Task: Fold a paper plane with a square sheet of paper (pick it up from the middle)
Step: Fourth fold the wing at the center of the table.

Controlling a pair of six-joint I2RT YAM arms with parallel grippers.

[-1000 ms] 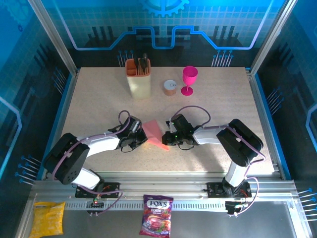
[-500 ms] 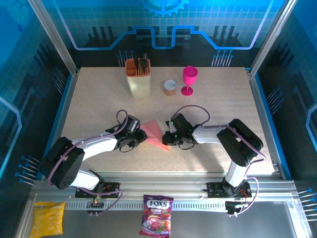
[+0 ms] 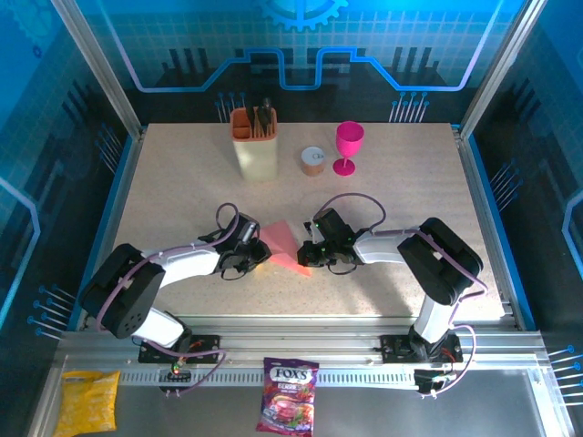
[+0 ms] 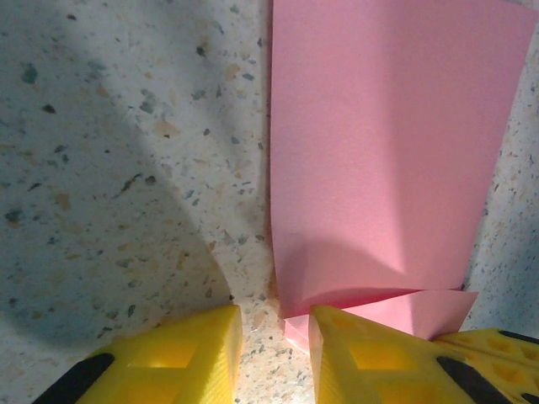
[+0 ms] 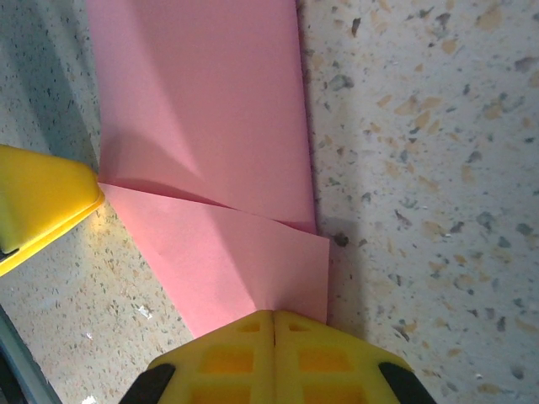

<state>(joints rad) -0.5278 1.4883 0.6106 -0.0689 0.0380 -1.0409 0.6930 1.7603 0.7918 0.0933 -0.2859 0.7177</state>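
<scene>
The square sheet of paper (image 3: 284, 244) lies folded on the speckled table between my two grippers, salmon pink. In the left wrist view its upper flap (image 4: 387, 151) curls up off a lower layer. My left gripper (image 4: 275, 337) is open at the sheet's left edge; a corner of the lower layer pokes just beside its right finger (image 4: 370, 353), and nothing is gripped. My right gripper (image 5: 274, 318) is shut, its yellow tips resting on the near edge of the lower flap (image 5: 236, 261). Whether paper is pinched between them I cannot tell. From above, the left gripper (image 3: 262, 250) and the right gripper (image 3: 307, 255) flank the paper.
At the back stand an orange utensil holder on a cream box (image 3: 255, 137), a small round tin (image 3: 312, 161) and a magenta goblet (image 3: 348, 146). A candy bag (image 3: 289, 393) and a yellow packet (image 3: 86, 401) lie on the rail in front of the table.
My left gripper's jaws have parted and let go of the paper's left edge. The right gripper stays shut in the same place, and the paper has not shifted.
</scene>
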